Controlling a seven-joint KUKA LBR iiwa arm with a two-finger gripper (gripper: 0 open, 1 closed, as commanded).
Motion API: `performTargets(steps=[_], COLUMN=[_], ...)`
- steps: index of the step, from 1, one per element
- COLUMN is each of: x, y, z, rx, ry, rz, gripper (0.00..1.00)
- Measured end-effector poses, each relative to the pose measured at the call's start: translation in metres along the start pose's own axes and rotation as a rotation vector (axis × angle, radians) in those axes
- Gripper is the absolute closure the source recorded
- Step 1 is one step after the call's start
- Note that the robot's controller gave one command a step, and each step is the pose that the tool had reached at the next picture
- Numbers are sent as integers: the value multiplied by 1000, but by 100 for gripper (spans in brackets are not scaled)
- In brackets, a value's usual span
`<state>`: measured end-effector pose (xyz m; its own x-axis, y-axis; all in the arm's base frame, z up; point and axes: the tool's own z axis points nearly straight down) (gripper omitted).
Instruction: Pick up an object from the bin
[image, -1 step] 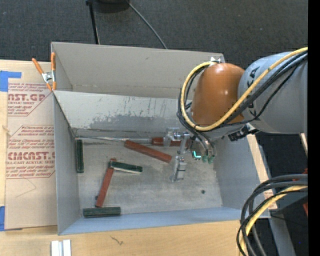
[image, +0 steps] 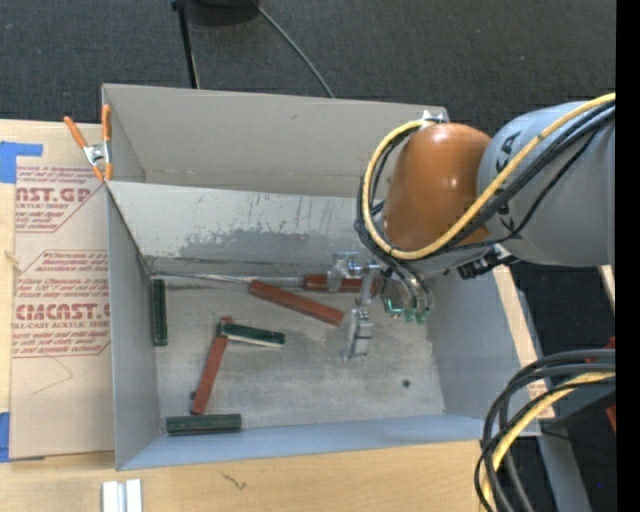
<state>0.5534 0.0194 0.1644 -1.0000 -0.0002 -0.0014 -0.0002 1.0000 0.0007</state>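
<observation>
Since the gripper (image: 358, 312), whether open or closed I cannot tell, hovers at the red-brown stick's (image: 296, 302) right end, straddling and closing likely remain.

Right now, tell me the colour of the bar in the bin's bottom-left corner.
The bar is dark green, seen best in the camera view.

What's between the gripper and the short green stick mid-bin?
Bare bin floor and the red-brown stick's right end, in the camera view, between the gripper and the short green stick.
</observation>
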Motion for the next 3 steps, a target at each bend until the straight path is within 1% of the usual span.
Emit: performTargets(steps=[1, 2, 3], x=[-24, -23, -41], y=[-9, 17, -7], z=[44, 89, 94], rx=[0, 1, 0], ry=[-9, 1, -1], rz=[-56, -41, 29], gripper=[0, 0, 100])
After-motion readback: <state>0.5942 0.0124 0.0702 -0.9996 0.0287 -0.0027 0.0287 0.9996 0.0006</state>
